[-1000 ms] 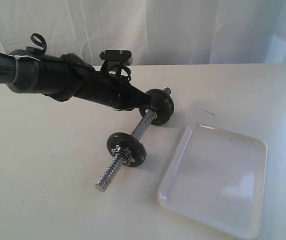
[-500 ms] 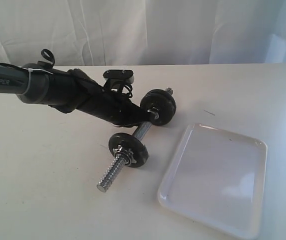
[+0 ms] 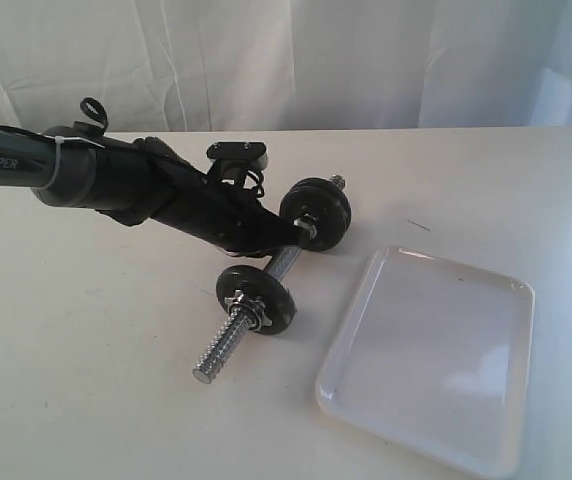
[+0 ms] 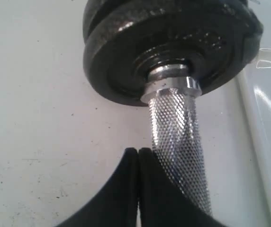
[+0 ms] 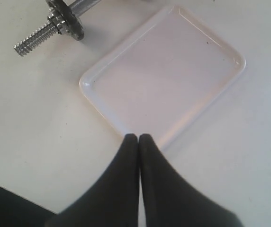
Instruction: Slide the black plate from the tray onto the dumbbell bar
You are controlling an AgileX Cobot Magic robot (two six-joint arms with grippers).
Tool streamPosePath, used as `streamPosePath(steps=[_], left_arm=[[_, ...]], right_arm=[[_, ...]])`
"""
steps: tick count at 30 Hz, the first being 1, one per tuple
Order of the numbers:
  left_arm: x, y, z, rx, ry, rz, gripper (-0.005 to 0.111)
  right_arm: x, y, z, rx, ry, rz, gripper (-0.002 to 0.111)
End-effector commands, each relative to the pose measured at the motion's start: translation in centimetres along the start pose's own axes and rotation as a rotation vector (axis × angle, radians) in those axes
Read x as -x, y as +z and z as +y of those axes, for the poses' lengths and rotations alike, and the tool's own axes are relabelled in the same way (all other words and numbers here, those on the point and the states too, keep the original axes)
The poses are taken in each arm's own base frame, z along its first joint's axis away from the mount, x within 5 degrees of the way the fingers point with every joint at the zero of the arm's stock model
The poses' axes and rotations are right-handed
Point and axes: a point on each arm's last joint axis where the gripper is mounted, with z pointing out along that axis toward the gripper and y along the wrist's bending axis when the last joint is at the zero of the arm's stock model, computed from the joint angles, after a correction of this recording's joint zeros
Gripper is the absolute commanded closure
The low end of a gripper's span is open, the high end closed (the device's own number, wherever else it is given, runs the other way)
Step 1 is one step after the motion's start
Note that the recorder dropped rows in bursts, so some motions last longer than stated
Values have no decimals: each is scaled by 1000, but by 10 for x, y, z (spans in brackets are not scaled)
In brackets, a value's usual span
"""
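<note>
Left gripper (image 4: 138, 151): fingers (image 4: 123, 182) pressed together, nothing between them. The tips sit just beside the knurled middle of the dumbbell bar (image 4: 176, 127); contact unclear. Just past them are two stacked black discs (image 4: 173, 42) at the bar's far end, with a single disc (image 3: 256, 298) nearer the other end. Cannot tell which is the black plate.

Right gripper (image 5: 139, 137): fingers (image 5: 126, 163) pressed together above the rim of the tray (image 5: 164, 80), which lies beside the bar on the table (image 3: 86, 340).

The left arm (image 3: 166, 190) lay from the table's (image 3: 86, 380) left edge to the dumbbell bar, just short of its far discs. The bar's threaded front end stood free. The tray (image 3: 436, 350) filled the front right corner.
</note>
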Motion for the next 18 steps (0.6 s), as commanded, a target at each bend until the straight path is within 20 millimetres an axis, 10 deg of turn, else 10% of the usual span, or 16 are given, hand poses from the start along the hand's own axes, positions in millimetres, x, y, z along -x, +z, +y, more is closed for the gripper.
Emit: streamPosePath(steps=[1,18], left_arm=[[-4,-1,-7,-41,-11,34,107],[1,-1,-1,31,54,-14,107]], right_arm=[[-1,-1,0,-7,-14,-6,108],[-1,-1,0,-5,-13,-6,108]])
